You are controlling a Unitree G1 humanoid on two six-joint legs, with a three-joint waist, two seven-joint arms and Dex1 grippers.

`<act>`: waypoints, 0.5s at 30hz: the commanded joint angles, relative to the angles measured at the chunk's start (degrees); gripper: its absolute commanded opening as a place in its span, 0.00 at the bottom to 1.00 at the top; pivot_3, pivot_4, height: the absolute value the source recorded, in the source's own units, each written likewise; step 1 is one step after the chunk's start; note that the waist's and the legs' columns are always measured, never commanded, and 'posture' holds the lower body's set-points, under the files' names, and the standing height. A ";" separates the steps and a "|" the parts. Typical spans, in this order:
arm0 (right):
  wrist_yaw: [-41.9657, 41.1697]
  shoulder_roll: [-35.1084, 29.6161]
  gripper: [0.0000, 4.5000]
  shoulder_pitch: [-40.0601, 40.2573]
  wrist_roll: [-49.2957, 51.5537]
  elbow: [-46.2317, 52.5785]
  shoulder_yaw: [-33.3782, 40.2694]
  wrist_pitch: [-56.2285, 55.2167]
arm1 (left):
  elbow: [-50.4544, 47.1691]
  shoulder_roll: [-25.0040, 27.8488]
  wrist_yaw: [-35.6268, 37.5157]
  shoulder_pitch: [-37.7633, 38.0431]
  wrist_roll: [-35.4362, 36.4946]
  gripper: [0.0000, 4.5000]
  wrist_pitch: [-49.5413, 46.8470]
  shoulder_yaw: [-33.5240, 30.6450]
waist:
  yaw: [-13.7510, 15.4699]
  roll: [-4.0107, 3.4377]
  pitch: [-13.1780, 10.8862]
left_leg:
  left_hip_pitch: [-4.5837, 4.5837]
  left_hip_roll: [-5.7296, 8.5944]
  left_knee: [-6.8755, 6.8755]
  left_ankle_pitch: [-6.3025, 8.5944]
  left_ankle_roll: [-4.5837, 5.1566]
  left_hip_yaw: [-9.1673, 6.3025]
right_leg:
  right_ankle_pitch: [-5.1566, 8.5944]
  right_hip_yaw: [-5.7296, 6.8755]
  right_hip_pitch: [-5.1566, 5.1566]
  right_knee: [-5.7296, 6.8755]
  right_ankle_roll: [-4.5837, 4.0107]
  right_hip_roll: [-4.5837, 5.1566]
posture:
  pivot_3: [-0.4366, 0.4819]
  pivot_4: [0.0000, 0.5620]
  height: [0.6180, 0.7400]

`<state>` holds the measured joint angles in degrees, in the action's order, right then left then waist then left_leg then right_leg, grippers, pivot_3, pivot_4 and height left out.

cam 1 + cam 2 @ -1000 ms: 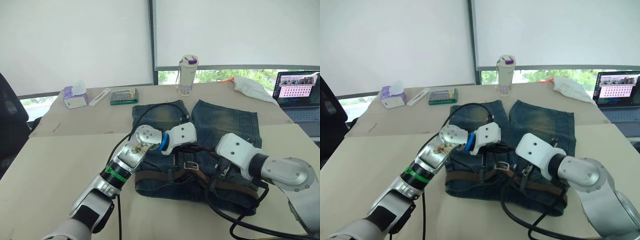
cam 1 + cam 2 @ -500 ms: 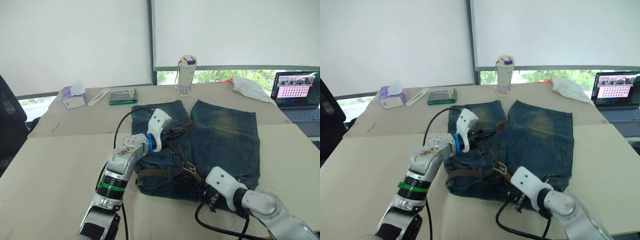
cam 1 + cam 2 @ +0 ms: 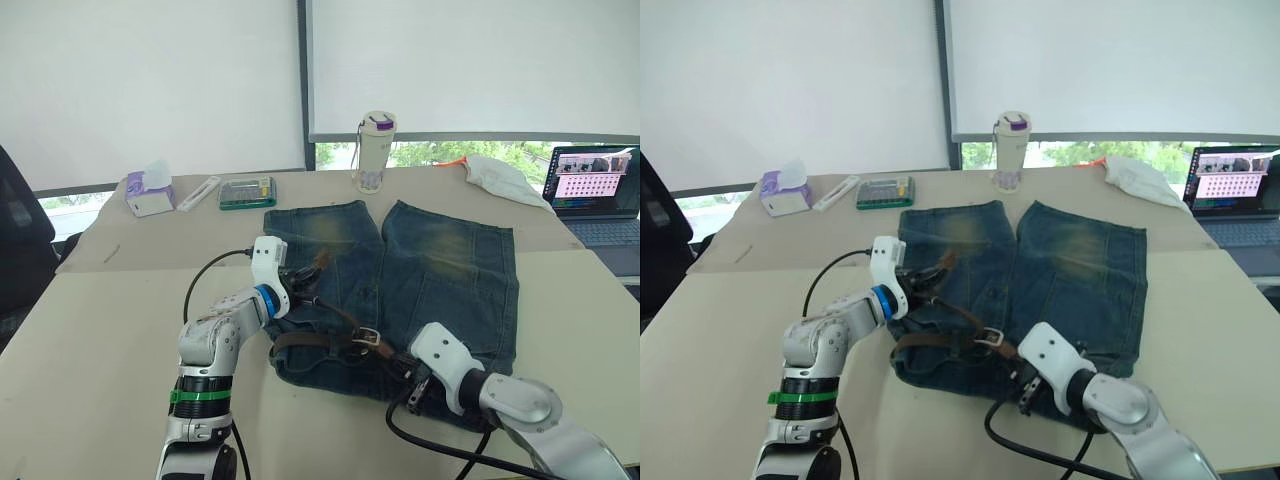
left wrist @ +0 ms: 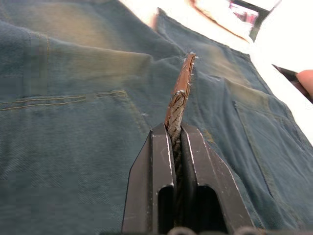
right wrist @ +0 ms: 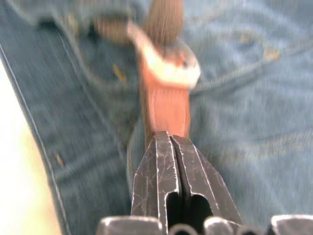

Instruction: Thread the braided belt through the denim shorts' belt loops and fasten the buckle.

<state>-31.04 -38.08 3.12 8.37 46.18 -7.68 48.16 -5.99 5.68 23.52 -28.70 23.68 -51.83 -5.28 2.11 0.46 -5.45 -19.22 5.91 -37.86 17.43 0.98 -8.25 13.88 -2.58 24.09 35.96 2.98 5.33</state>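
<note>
The denim shorts (image 3: 450, 270) lie flat mid-table, waistband toward me. The braided belt (image 3: 310, 340) runs along the waistband to the silver buckle (image 3: 368, 336) near its middle. My left gripper (image 3: 305, 277) hovers over the shorts' left leg, shut on the belt (image 4: 177, 105) just behind its tip, which sticks out past the fingers (image 4: 161, 147). My right gripper (image 3: 410, 380) is at the waistband's front edge, right of the buckle. It (image 5: 169, 134) is shut, tips against the brown strap (image 5: 166, 107). I cannot make out the belt loops.
Along the table's back edge stand a bottle (image 3: 376, 150), a green-edged box (image 3: 247, 192), a white stick (image 3: 200, 192) and a tissue pack (image 3: 148, 193). A white cloth (image 3: 505, 175) and laptop (image 3: 595, 190) are far right. A black cable (image 3: 450, 452) loops at the front.
My left gripper has drawn the belt's tip leftward across the shorts. The right arm has pulled back from the shorts' middle to the waistband's front edge.
</note>
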 commanded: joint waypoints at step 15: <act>2.31 -2.74 0.41 -3.30 -2.44 -0.58 -3.58 -0.32 | 1.01 13.82 18.41 -0.31 -5.77 0.00 21.55 13.73 | -0.01 -0.04 0.02 | -0.01 -0.02 0.04 0.00 0.00 -0.01 | 0.00 0.00 0.02 -0.05 -0.01 0.02 | 0.48 0.27 1.00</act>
<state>-29.11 -40.23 0.54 6.88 44.44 -11.02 49.00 -4.67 18.94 41.00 -27.27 18.23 -32.42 8.87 2.10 0.42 -5.44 -19.23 5.89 -37.83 17.43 0.98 -8.25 13.89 -2.57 24.11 35.91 2.97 5.35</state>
